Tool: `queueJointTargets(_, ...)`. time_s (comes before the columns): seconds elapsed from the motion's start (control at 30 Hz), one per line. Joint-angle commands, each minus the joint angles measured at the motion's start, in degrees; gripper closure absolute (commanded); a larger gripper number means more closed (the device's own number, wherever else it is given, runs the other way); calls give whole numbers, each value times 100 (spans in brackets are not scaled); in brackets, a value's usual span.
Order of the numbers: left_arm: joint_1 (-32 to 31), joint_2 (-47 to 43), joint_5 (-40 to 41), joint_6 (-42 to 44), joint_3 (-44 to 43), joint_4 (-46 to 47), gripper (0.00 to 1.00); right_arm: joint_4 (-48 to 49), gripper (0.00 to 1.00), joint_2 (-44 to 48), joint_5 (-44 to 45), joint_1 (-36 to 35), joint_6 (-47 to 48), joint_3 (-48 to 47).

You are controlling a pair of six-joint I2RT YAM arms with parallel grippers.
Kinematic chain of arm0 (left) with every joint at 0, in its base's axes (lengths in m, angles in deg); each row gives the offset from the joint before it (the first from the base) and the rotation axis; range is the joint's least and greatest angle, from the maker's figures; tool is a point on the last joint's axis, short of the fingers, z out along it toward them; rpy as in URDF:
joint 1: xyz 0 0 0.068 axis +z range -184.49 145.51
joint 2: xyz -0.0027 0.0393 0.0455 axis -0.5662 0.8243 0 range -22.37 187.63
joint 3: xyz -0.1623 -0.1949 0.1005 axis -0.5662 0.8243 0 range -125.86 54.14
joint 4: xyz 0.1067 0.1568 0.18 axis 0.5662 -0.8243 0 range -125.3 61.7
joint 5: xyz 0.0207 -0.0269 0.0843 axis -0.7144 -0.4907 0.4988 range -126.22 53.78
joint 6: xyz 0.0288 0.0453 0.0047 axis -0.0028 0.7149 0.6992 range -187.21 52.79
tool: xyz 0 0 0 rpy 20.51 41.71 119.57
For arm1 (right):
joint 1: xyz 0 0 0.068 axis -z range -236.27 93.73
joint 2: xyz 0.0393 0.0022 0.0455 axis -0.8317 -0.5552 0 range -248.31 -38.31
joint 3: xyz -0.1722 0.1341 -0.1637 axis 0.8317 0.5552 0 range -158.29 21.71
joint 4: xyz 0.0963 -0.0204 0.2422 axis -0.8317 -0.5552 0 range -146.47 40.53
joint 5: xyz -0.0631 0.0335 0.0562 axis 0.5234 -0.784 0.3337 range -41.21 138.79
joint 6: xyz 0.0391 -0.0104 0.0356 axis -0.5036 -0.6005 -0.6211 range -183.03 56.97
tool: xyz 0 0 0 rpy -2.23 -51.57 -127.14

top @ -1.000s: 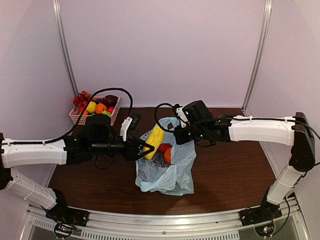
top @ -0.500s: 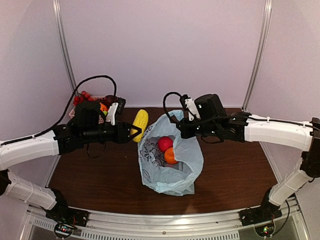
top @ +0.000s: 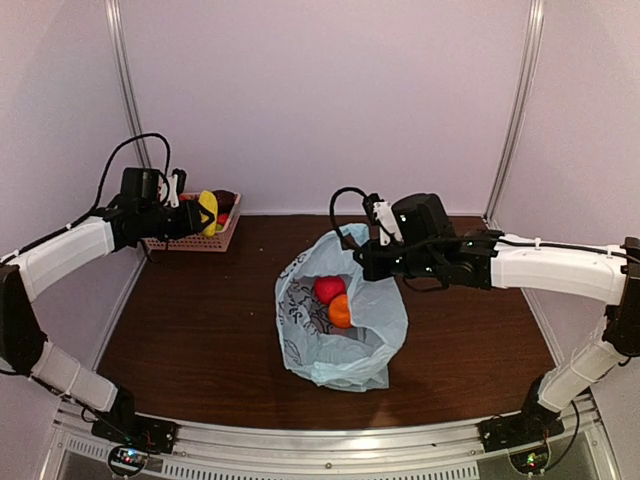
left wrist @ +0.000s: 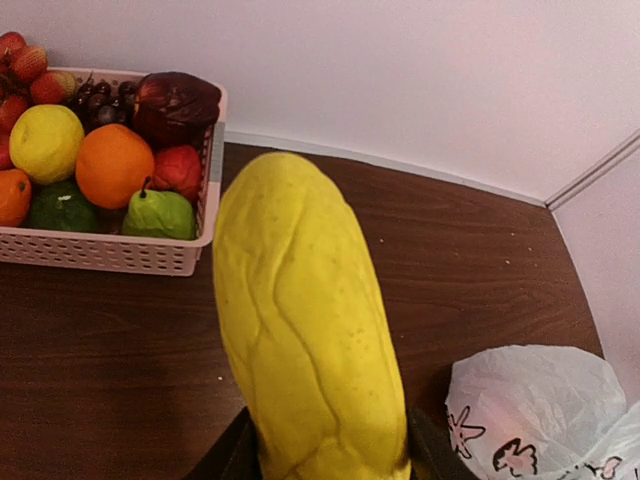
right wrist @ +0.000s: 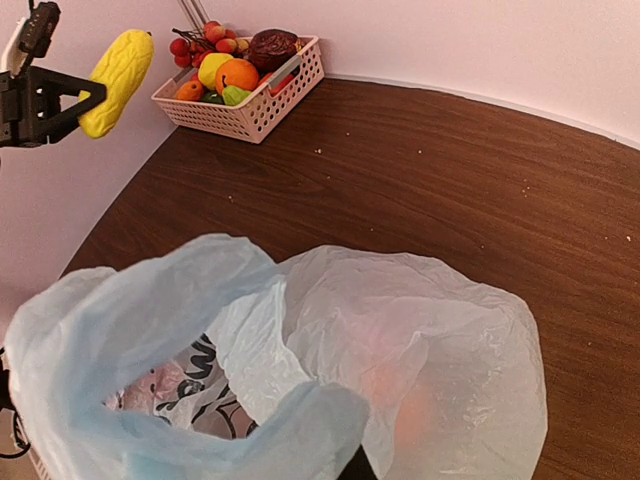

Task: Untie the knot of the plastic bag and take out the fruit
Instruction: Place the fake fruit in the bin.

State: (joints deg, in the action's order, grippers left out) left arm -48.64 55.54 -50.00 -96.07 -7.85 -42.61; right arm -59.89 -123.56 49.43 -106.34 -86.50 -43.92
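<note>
one yellow ridged piece [left wrist: 310,330] of the fruit clamped between the left jaws, gripped at its near end and held in the air. ahead of those jaws, lower and to their left: one pink lattice basket [left wrist: 110,255] on the surface [top: 200,340], by the back wall. counted inside it: one lemon-yellow round [left wrist: 45,142], two orange rounds [left wrist: 114,165] [left wrist: 12,195], one green pear shape [left wrist: 158,213], one dark green round [left wrist: 60,205], one red piece [left wrist: 178,170], one dark maroon piece [left wrist: 175,105], one dark grape cluster [left wrist: 95,100], one bunch of red berries [left wrist: 25,60] at the far left corner.

right jaws pressed together on the rim of the plastic bag [top: 350,360], pinching the thin blue film and holding the mouth up and open. below those jaws and a little toward the left ones, two more pieces of fruit lying in the bag, touching: one red ball [top: 329,288], one orange ball [top: 341,311]. one bag only, resting on the surface, well apart from the left jaws. black line cartoon print on a white panel of the bag, with flower-like shapes; any lettering too crumpled to read.
</note>
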Motion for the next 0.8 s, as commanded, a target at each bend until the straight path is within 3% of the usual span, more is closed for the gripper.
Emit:
queueJointTargets(0.0, 419, 773, 121, -75, -536, 328, 69, 155, 99, 223, -47, -22, -89, 51)
queueJointTargets(0.23, 884, 2020, 859, -535, -1230, 894, 69, 225, 99, 201, -166, -30, -98, 16)
queueJointTargets(0.77, 1019, 3783, 2093, -1650, -2330, 1382, 67, 364, 98, 92, -367, -39, -190, 41)
